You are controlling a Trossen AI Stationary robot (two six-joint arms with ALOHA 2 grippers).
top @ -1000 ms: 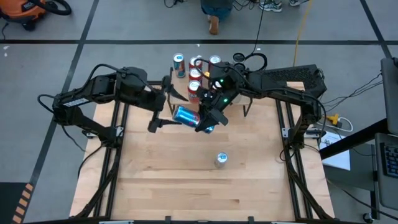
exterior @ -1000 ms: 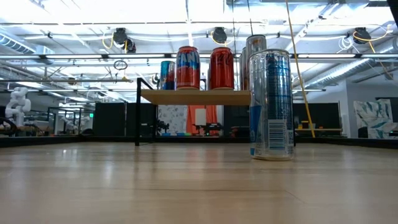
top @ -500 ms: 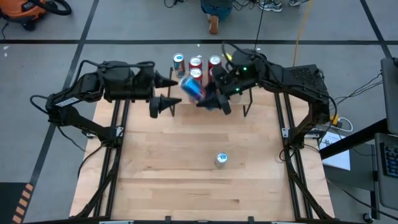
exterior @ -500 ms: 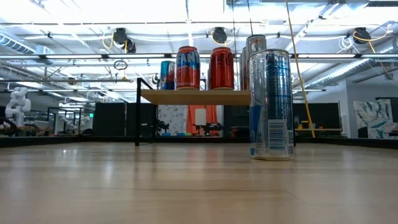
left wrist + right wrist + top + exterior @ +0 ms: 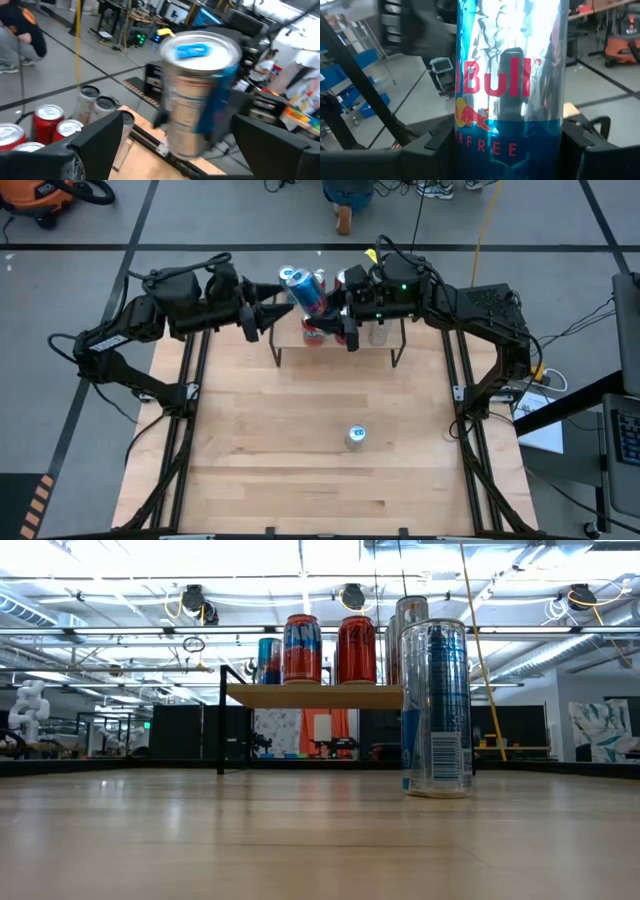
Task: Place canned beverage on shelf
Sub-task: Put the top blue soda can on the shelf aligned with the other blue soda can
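My right gripper [image 5: 335, 315] is shut on a blue and silver canned beverage [image 5: 305, 290] high above the shelf [image 5: 310, 696], which stands at the table's far edge on thin black legs. Several red, blue and silver cans [image 5: 301, 648] stand on the shelf's top. My left gripper [image 5: 270, 308] hangs open just left of the held can [image 5: 197, 95] at the same height, its fingers wide apart and touching nothing. Neither gripper shows in the low view. My right gripper pinches the can's round side wall [image 5: 470, 145] between its two fingers, in the lower half of the can. The fingers [image 5: 432, 145] come level from the table's right and lie across the can. The can is lifted clear above the shelf, nearly upright, its top [image 5: 192, 50] up.
Another tall blue and silver can [image 5: 355, 436] stands alone on the wooden table toward the near right. The table between it and the shelf is bare wood. A person's feet [image 5: 345, 210] show on the floor beyond the far edge.
My right gripper has carried the can up and toward the far edge, from over the middle of the table to above the shelf; the can has turned from lying on its side to nearly upright. My left gripper has risen, rolled, and gone toward the far edge.
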